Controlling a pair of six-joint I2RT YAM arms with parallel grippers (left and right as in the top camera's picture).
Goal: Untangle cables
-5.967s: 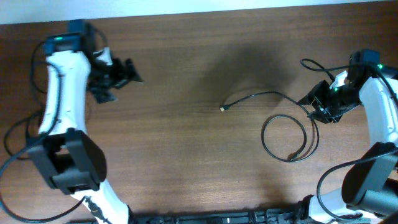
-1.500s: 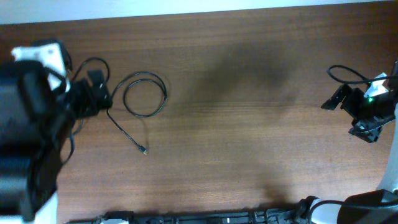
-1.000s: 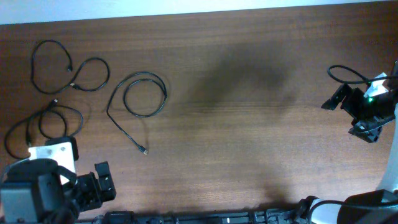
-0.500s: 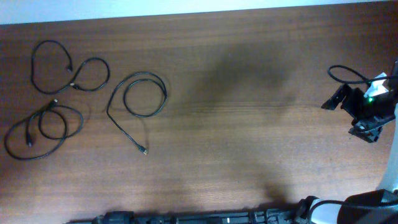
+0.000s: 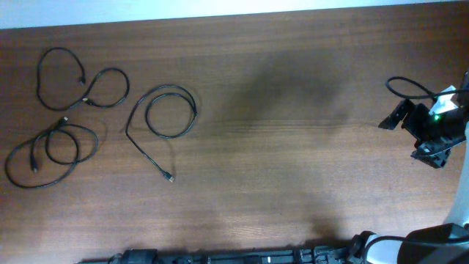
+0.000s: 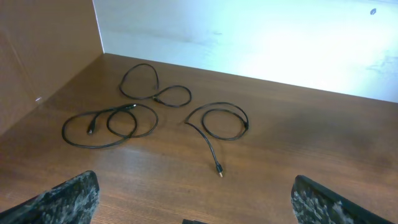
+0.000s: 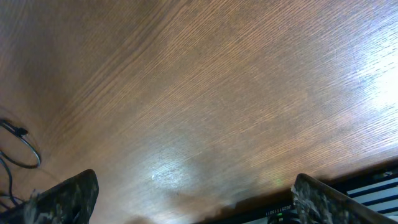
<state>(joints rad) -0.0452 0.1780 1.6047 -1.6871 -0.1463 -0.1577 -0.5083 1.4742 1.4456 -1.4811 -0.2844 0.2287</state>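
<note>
On the table [image 5: 293, 191], the 3 cables [image 6: 155, 98] lie separate at the left of the overhead frame: a figure-8 [image 5: 86, 100] at upper left, a double loop [image 5: 51, 133] just below it, and right of both a coil [image 5: 196, 112] whose tail ends in a small plug [image 5: 169, 177]. The left gripper [image 6: 194, 186] (seen only from its wrist) is spread wide, empty. At the right edge, the right gripper [image 7: 194, 186] is likewise released and empty, beside a thicker wire [image 5: 401, 78].

cables [image 5: 196, 112]: three black, separate, lying flat | figure-eight loop [image 5: 39, 77] | double loop [image 5: 97, 141] | coil [image 5: 145, 114] with plug-tipped tail
</note>
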